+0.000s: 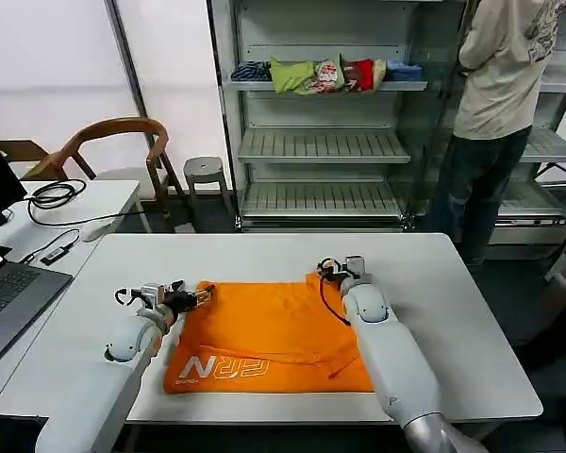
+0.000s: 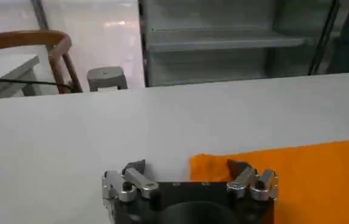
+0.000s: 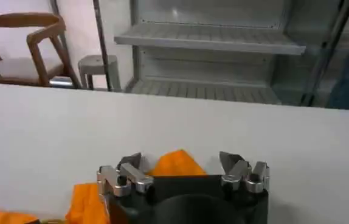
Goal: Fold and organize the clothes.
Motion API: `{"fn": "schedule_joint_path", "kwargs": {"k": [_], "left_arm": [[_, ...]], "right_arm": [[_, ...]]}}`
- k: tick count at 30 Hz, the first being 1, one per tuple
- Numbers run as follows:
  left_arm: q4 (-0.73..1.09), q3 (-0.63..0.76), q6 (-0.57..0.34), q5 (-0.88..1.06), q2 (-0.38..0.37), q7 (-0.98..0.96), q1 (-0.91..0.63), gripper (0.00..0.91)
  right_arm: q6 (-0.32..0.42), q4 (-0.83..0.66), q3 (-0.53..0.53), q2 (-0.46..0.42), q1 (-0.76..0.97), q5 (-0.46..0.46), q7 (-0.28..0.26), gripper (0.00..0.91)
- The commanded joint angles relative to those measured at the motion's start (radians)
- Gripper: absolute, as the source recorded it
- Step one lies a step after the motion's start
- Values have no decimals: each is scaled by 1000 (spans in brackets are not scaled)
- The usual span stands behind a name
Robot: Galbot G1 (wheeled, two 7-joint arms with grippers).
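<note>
Two arms reach over the white worktop [image 1: 472, 311], one at each far corner of the orange T-shirt [image 1: 274, 330]. The shirt lies flat near the front edge, lettering up, apparently already folded once into a rough rectangle.

Left pincer [image 1: 196, 297]: low at the far left corner, fingers spread. In the left wrist view the left pincer [image 2: 190, 170] straddles the cloth corner, one fingertip [image 2: 238, 165] over orange T-shirt [image 2: 308, 176], the other over bare worktop [image 2: 132, 122]. Not yet closed on fabric.

Right pincer [image 1: 332, 268]: at the far right corner, fingers also spread. In the right wrist view the right pincer [image 3: 180, 161] has a peak of orange T-shirt [image 3: 176, 164] standing up between its fingers, ungripped.

Step in hand, as I judge it: lining up on both far corners for the next fold. Next move calls for both pincers to settle lower, pinch their corners together, then lift and carry the far edge toward the robot evenly.

Pose: both forearms stretched forward and low, wrists roughly level, pincers pointing away from the body.
</note>
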Motion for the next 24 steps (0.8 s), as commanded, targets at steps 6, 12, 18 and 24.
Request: {"fn": "schedule_joint_path", "kwargs": {"k": [6, 12, 18, 24], "left_arm": [[11, 12, 0, 1, -4, 13, -3, 20], [-2, 11, 0, 1, -1, 20, 6, 20], [-17, 10, -3, 1, -1, 30, 15, 20], [-19, 7, -24, -4, 1, 41, 15, 20]], "right_arm": [[-24, -6, -3, -4, 0, 24, -9, 0], [-26, 1, -2, -5, -10, 26, -12, 0], [-24, 1, -2, -1, -12, 24, -17, 0], [4, 40, -3, -6, -24, 23, -28, 0]]}}
